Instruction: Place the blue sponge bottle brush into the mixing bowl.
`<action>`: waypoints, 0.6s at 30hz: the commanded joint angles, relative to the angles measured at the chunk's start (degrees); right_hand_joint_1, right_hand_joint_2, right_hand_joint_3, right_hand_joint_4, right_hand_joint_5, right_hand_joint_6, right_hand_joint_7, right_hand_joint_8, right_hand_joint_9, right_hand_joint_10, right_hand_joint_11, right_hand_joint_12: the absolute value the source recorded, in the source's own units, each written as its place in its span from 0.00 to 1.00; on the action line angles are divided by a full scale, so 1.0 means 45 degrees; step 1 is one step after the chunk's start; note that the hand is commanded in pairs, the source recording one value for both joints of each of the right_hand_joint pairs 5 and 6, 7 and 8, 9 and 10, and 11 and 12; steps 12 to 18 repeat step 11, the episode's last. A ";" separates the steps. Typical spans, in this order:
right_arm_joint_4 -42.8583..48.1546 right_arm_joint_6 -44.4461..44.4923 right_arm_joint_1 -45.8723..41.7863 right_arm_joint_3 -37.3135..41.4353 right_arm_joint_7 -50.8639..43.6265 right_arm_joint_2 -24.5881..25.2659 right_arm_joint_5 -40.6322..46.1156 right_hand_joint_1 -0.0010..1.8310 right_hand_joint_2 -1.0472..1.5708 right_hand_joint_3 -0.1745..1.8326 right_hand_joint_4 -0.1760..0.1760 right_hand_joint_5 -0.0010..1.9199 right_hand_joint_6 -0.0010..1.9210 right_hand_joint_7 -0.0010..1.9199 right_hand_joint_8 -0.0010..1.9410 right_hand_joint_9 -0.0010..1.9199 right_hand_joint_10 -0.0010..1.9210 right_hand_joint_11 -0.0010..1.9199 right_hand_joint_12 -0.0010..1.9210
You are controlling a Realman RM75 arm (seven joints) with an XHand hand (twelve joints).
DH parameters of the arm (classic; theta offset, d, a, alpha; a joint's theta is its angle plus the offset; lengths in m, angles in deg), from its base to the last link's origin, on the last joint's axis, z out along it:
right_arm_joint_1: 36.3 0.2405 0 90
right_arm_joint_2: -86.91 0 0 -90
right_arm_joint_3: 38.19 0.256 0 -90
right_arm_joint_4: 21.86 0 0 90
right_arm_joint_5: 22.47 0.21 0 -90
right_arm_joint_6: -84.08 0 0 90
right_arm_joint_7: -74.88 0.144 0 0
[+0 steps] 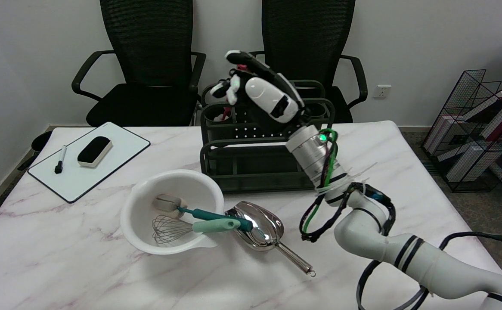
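Observation:
The bottle brush [210,213], with a pale sponge head and a dark teal-blue handle, lies in the white mixing bowl [131,206]. Its sponge end rests on the bowl's floor and its handle leans out over the right rim. A wire whisk [171,230] with a light green handle lies beside it in the bowl. My right hand [261,97] is raised well behind and to the right of the bowl, over the dark green rack [255,172]. Its fingers are spread and I see nothing held in them.
A metal scoop [261,228] lies just right of the bowl, under the brush handle's tip. A whiteboard [104,170] with an eraser [94,150] and a marker [60,159] sits at the back left. Two black chairs stand behind the table, and a wire book rack [479,129] stands on the floor at the right.

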 commanded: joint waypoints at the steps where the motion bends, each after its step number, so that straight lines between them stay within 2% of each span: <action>1: 0.1301 0.1833 -0.2967 0.3353 -0.0006 -0.1693 -0.0248 0.62 0.50 0.54 0.50 0.42 0.42 0.65 0.65 0.68 0.68 0.50 0.50; 9: -0.0074 0.3892 -0.3561 0.4306 0.0667 -0.2129 -0.0141 0.63 0.51 0.54 0.50 0.40 0.40 0.65 0.64 0.68 0.68 0.51 0.51; 18: -0.0356 0.4021 -0.3529 0.4317 0.1068 -0.2223 -0.0138 0.63 0.51 0.54 0.50 0.41 0.41 0.65 0.64 0.68 0.68 0.51 0.51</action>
